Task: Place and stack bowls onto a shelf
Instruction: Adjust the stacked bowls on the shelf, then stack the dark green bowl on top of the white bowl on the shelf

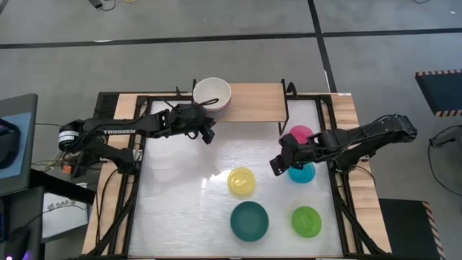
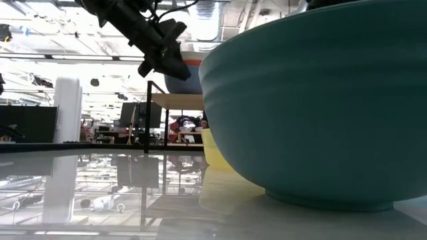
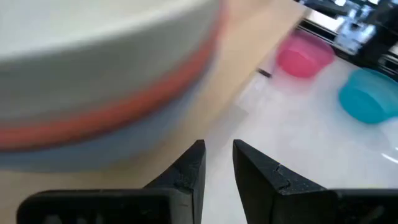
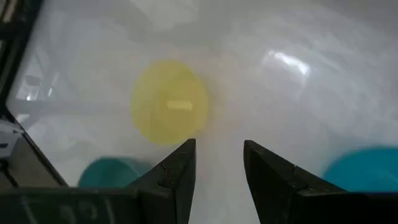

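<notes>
A stack of three bowls stands on the wood shelf [image 1: 256, 101], near its left end: white [image 1: 212, 93] on top, red [image 3: 124, 113] under it, slate blue [image 3: 124, 146] at the bottom. My left gripper [image 1: 210, 135] [image 3: 217, 163] hovers just in front of the stack, narrowly open and empty. Pink [image 1: 300, 134], cyan [image 1: 303, 174], yellow [image 1: 241, 182], dark teal [image 1: 249, 220] and lime green [image 1: 306, 221] bowls sit upright on the white table. My right gripper [image 1: 275, 167] [image 4: 217, 155] is open above the table between the yellow and cyan bowls, holding nothing.
The right half of the shelf plank is bare wood. Black frame rails [image 1: 137, 180] run along the table's left and right sides. The table's left half holds no bowls. In the low view the teal bowl [image 2: 320, 100] fills the right side and hides what is behind it.
</notes>
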